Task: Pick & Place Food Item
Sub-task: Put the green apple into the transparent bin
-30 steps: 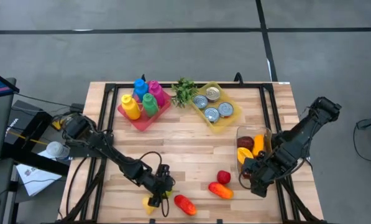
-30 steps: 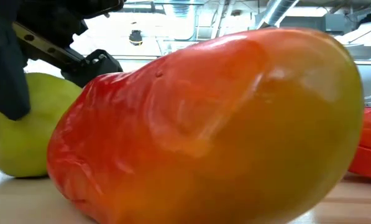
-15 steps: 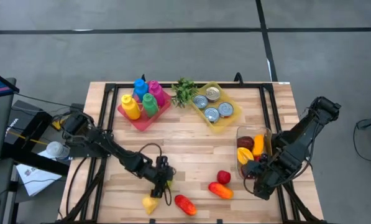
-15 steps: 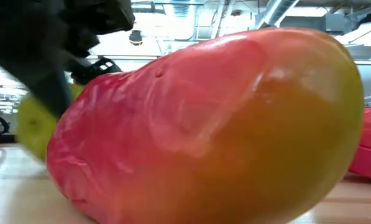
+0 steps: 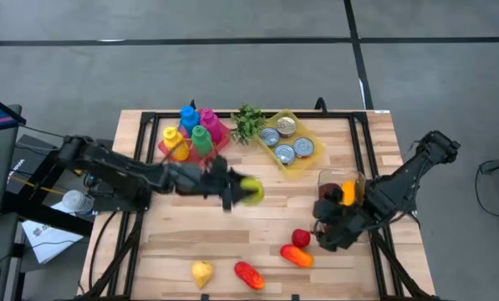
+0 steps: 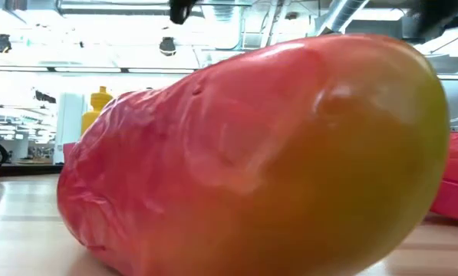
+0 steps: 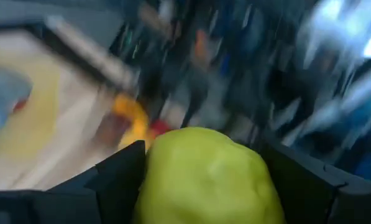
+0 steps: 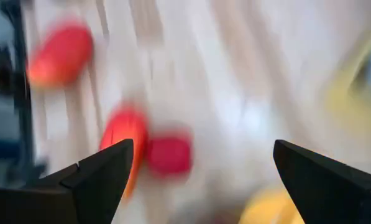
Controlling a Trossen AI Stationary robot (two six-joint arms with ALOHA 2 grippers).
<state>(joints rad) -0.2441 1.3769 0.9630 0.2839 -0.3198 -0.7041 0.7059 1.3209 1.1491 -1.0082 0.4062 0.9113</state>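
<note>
A yellow-green fruit hangs over the middle of the table, and my left gripper is shut on it. In the left wrist view the fruit fills the gap between the fingers. My right gripper stands open above the table's right part, beside a red fruit and an orange-red one. Both lie on the wood, and the right wrist view shows them blurred. A red-orange mango lies near the front edge and fills the low view. My left gripper pinches the fruit's two opposite sides between its two fingers. The fingers come about level, pointing toward the table's right. The fruit is lifted clear of the table.
A clear tub with food stands by my right arm. At the back are a red tray of coloured bottles, a green sprig and a yellow tray of cans. A yellow item lies near the front edge.
My left gripper, shut on the yellow-green fruit near the front edge, has risen and swung toward the far edge and the right, tipping from pointing down to about level. The fruit is now lifted clear. My right gripper has shifted a little toward the table's left.
</note>
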